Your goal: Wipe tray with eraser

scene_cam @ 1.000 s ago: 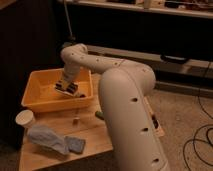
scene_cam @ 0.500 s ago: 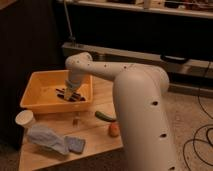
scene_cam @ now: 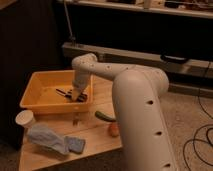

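Observation:
The yellow-orange tray stands on the left part of a wooden table. My gripper reaches down into it from the right and sits low over the tray floor near the front right corner. It is shut on the eraser, a small block with dark and light stripes held above the tray bottom. A thin dark pen-like item lies on the tray floor just left of the gripper. My large white arm link fills the right foreground and hides the table behind it.
On the table in front of the tray are a white cup, a crumpled blue cloth, a blue pad, a green object and an orange one. A dark shelf unit runs behind. Cables lie on the floor at right.
The gripper with the eraser has moved above the tray floor toward the front right, and the big arm link has swung further right in view.

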Controlling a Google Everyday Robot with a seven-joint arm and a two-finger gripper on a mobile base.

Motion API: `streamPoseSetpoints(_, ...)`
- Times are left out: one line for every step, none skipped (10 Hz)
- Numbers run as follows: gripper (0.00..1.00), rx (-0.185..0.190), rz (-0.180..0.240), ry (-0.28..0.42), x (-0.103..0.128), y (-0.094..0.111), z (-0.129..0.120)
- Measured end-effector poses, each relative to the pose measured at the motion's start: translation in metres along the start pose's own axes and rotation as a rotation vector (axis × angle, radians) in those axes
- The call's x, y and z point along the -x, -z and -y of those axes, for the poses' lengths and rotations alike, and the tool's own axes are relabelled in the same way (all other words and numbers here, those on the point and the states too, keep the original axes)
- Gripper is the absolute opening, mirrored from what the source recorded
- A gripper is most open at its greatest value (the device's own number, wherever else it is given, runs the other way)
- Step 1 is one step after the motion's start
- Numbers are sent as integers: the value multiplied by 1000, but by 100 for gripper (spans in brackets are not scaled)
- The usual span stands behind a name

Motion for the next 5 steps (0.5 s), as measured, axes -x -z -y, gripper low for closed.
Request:
streamPoseSetpoints(0,-14,-7,-29,1,2,19)
streamPoseSetpoints(0,-29,-13,-50,4,5,34)
streamPoseSetpoints(0,-39,-17,-74,5,7,47)
streamPoseSetpoints(0,-52,-26,-102,4,12,64)
streamPoseSetpoints(0,-53,-28,-104,9,12,72)
